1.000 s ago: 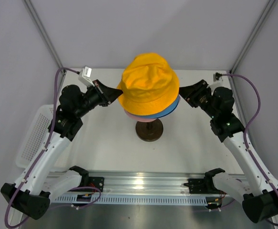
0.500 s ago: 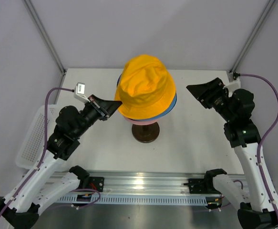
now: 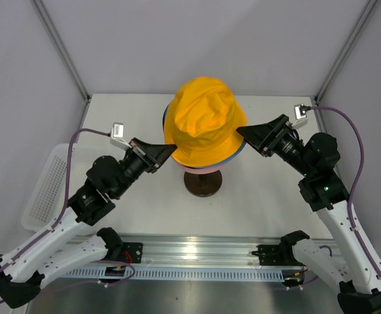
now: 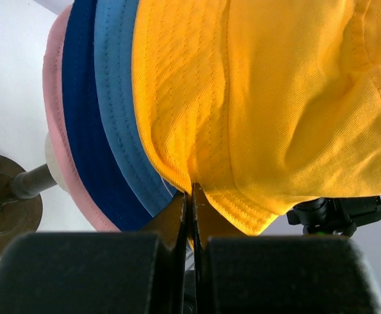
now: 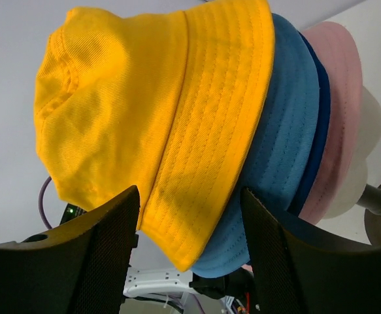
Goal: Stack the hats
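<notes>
White tabletop [image 3: 262, 196], walled in by pale grey panels, was your working surface. At its middle all four hats sat nested on one stand. The yellow-orange fabric bucket hat [image 3: 204, 121] was outermost, its crown creased and leaning toward the back wall. Under its brim the light blue bucket hat [image 4: 118, 98] showed as a band, then the navy blue bucket hat [image 4: 82, 111], then the pink bucket hat [image 4: 54, 98] lowest. The brims did not line up evenly, so each colour peeked past the one above. All of them rested on the cream mannequin head [image 5: 366, 124], which stood on a thin post over its dark round base [image 3: 203, 182].

Your left gripper [image 4: 191, 193] met the yellow-orange brim from the left side. Its fingers were pressed together, tips touching the stitched edge, but you could not tell whether any fabric was caught between them. Your right gripper [image 5: 190, 196] came in from the opposite side with its fingers spread wide. In its wrist view the yellow-orange brim showed in the gap between them, touching neither.

Farther out, a white perforated plastic basket [image 3: 43, 186] sat off the table's left edge. A ribbed aluminium rail [image 3: 190, 252] ran along the near edge between the arm bases.
</notes>
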Robot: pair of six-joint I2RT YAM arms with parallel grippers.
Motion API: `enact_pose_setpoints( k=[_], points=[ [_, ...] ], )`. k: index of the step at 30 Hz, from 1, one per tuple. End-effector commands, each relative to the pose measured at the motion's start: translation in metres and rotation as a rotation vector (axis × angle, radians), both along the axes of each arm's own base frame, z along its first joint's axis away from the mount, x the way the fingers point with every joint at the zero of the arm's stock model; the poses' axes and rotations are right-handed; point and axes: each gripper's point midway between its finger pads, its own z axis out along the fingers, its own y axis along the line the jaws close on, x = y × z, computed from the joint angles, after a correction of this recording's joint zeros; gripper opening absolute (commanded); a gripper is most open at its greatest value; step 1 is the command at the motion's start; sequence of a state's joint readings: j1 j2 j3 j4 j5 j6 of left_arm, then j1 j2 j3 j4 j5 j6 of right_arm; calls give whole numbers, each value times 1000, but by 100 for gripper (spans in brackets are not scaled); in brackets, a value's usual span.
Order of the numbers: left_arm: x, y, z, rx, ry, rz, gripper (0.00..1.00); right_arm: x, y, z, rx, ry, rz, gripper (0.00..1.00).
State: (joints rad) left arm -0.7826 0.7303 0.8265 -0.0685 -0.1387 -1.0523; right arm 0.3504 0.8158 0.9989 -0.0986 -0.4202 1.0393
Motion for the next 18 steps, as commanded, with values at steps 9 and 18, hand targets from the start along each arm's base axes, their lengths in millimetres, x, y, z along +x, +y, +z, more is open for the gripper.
enact_pose_setpoints(
  k=[9,18],
  points=[
    [2,-18,-6,0,21,24,2,-6,3,13,47,-13,2,59],
    [4,-3,-3,56,0,89,16,6,2,7,21,2,-30,0]
  ],
)
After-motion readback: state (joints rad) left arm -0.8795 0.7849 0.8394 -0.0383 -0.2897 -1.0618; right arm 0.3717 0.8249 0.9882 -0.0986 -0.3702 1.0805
